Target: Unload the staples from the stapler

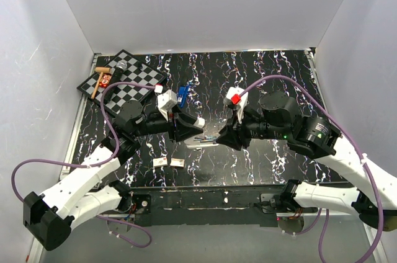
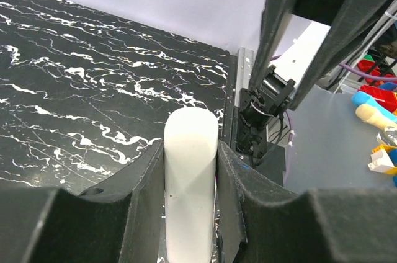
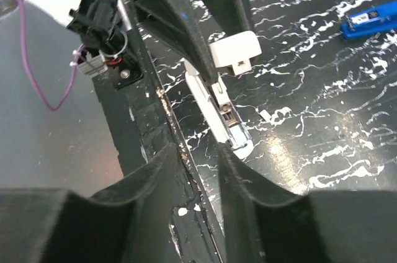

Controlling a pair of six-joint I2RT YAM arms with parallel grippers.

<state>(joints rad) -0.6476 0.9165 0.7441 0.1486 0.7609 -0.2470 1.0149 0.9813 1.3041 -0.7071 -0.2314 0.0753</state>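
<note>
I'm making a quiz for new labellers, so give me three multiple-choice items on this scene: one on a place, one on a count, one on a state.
1. Where is the blue stapler? A. on the checkerboard B. on the table beyond the left end effector C. in a box
2. How many small boxes lie near the front edge? A. one B. two C. four
3. The left end effector is: A. open and empty B. shut on the white stapler C. out of view
Answers: B, it lies alone on bare table; B, two sit side by side; B, the left wrist view shows the white body clamped.
</note>
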